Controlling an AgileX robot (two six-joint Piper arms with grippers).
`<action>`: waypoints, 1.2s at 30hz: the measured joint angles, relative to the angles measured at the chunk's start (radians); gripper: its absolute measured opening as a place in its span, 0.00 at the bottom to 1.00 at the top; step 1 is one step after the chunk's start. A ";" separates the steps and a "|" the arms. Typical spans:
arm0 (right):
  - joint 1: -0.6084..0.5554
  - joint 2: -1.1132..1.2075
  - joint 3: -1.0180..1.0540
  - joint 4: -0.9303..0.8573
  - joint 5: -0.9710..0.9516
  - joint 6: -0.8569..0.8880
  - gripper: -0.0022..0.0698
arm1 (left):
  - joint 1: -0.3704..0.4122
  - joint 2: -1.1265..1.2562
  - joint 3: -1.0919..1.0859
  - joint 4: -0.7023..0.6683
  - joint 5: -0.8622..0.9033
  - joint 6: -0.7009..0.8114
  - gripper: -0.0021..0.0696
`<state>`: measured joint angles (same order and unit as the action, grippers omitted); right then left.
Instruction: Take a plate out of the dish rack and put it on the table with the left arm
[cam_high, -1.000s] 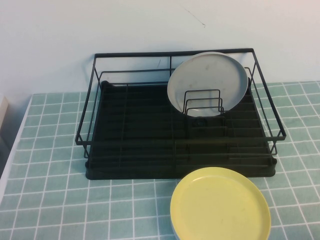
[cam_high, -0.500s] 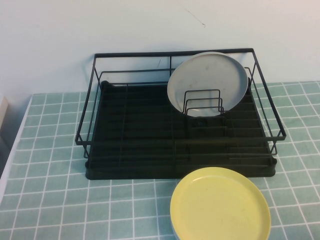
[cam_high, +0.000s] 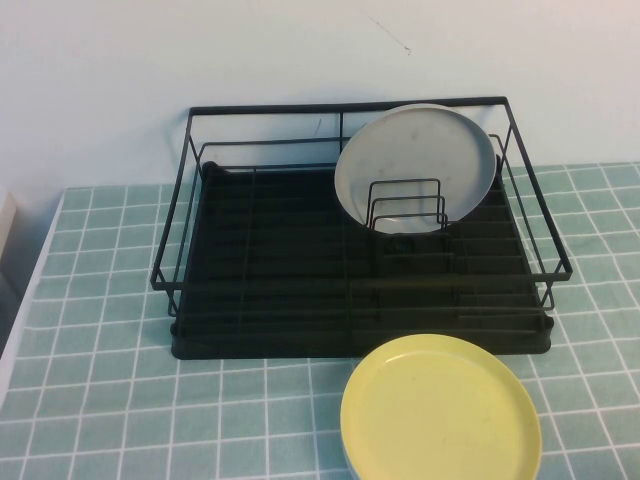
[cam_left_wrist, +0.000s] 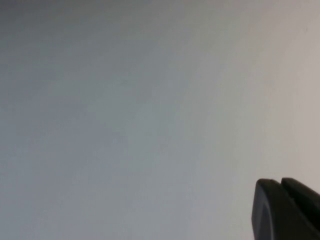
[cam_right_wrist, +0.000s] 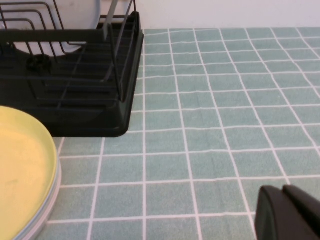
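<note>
Currently the left gripper (cam_left_wrist: 286, 210) is closed with nothing in it, facing a blank pale wall, out of the high view. The right gripper (cam_right_wrist: 287, 212) hangs low over the table (cam_right_wrist: 225, 100) just beside the dish rack (cam_high: 260, 270); it is closed with nothing in it. The plate (cam_high: 415, 160) stands upright in the rack's far right dividers. A yellow plate (cam_high: 440, 410) lies flat on the table, touching the rack's near edge.

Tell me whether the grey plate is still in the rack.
In: the plate stands on edge behind the dish rack's wire dividers; neither gripper touches it.
</note>
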<state>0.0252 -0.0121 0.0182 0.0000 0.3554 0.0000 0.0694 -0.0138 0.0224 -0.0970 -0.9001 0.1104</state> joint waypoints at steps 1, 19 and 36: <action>0.000 0.000 0.000 0.000 0.000 0.000 0.03 | 0.000 0.000 0.000 0.000 -0.038 0.000 0.02; 0.000 0.000 0.000 0.000 0.000 0.000 0.03 | 0.000 0.161 -0.715 -0.159 0.915 0.035 0.02; 0.000 0.000 0.000 0.000 0.000 0.000 0.03 | 0.000 1.027 -1.467 -0.502 1.901 0.318 0.02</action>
<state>0.0252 -0.0121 0.0182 0.0000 0.3554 0.0000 0.0694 1.0128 -1.4442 -0.5995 1.0006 0.4284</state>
